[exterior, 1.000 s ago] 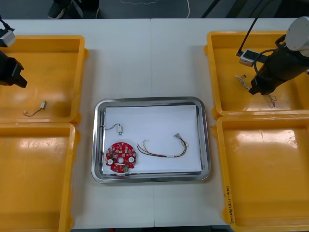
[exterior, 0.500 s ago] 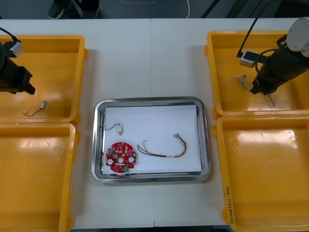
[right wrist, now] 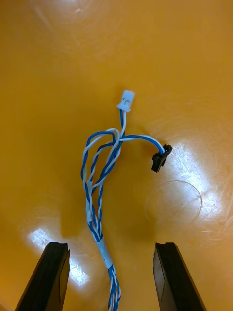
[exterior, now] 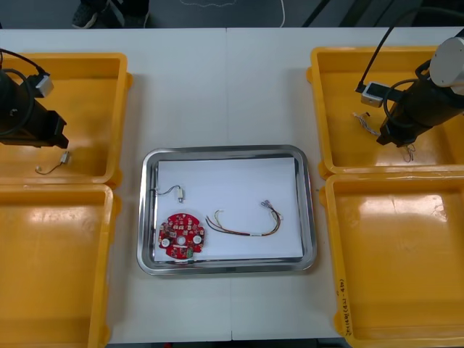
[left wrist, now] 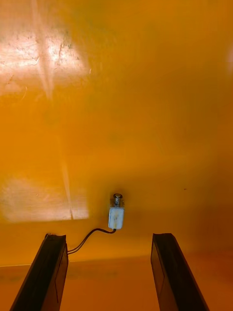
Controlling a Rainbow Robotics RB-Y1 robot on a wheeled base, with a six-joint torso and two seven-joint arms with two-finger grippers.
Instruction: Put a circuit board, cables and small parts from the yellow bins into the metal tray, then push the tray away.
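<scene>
Light worktop (exterior: 225, 80) is carrying four yellow bins, two at each side, and a metal tray (exterior: 308, 210) is lying between them with a white inside. A round red circuit board (exterior: 182, 235) is sitting in the tray's near left corner. A red and yellow cable (exterior: 246, 225) is curving just beside it toward the tray's right side, and a small metal part (exterior: 180, 193) with a thin wire is resting farther back, near the left wall. The left gripper (left wrist: 109, 236) is hovering over the far left bin (exterior: 80, 94) with its fingers spread wide. Another small metal part (left wrist: 116, 214) with a thin dark wire is lying on the bin floor just ahead of the gap between them, touching neither finger. The right gripper (right wrist: 110, 244) is hanging over the far right bin (exterior: 341, 94), fingers also spread apart. A twisted blue and white cable (right wrist: 104, 175) is running up between them and looping on the bin floor, with a white plug at one end and a black plug at the other.
</scene>
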